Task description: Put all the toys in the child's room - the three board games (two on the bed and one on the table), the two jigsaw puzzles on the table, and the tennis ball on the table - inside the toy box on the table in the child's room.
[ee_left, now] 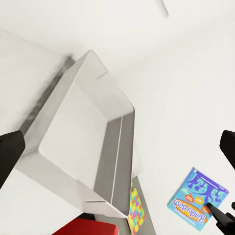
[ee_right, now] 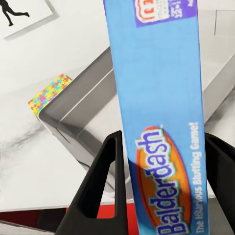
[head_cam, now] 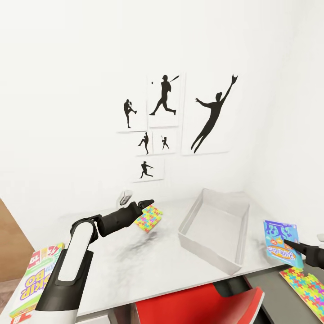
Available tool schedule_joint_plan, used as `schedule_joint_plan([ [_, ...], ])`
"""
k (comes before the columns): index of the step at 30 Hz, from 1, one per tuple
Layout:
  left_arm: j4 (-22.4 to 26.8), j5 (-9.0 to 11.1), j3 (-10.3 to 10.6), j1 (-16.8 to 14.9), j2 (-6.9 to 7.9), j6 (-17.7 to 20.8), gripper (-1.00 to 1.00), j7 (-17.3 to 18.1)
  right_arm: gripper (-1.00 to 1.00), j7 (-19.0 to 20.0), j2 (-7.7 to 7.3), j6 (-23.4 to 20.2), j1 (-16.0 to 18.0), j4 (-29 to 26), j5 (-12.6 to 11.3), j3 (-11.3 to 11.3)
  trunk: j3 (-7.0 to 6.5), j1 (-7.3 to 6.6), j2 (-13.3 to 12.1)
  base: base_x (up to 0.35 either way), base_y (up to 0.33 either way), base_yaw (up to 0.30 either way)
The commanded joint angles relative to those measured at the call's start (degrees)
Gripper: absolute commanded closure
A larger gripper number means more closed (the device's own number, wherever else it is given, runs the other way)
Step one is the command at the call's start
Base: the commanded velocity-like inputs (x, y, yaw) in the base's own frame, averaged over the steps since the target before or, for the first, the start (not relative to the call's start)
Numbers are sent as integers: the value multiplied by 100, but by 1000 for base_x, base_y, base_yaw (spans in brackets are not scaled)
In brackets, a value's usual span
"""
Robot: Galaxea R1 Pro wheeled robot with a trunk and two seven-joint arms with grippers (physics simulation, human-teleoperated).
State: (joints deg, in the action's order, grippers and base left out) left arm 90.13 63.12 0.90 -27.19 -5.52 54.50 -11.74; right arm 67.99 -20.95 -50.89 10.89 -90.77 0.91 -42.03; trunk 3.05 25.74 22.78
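While the right hand [ee_right: 164,196] clamps it, the blue "Balderdash" box [ee_right: 159,112] stands upright.

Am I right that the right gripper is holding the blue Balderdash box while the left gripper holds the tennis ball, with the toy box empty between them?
Not quite: the left gripper is empty, not holding the tennis ball, as the head view shows. The rest stands: the right gripper grips the blue Balderdash box, and the toy box between them is empty.

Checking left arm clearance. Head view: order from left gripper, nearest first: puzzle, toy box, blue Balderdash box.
From the left gripper:
1. Jigsaw puzzle, beyond its fingertips.
2. Toy box, mid-table to its right.
3. Balderdash box, far right, in the right gripper.
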Motion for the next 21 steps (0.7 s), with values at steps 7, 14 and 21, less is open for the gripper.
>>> schedule_joint_plan([
  [7,0,49,-9,-4,-2,17,-100,-72,100,-9,-19,-111,12,-34,35,-12,11,4,14,0,0,-8],
  [14,-5,25,-15,0,1,18,-100,-73,100,-21,-37,-128,17,-36,43,-15,-5,4,14,0,0,-63],
  [21,-12,23,-40,-1,109,18,-100,-69,100,-36,-95,-373,157,-27,48,-11,-11,4,14,0,0,-20],
])
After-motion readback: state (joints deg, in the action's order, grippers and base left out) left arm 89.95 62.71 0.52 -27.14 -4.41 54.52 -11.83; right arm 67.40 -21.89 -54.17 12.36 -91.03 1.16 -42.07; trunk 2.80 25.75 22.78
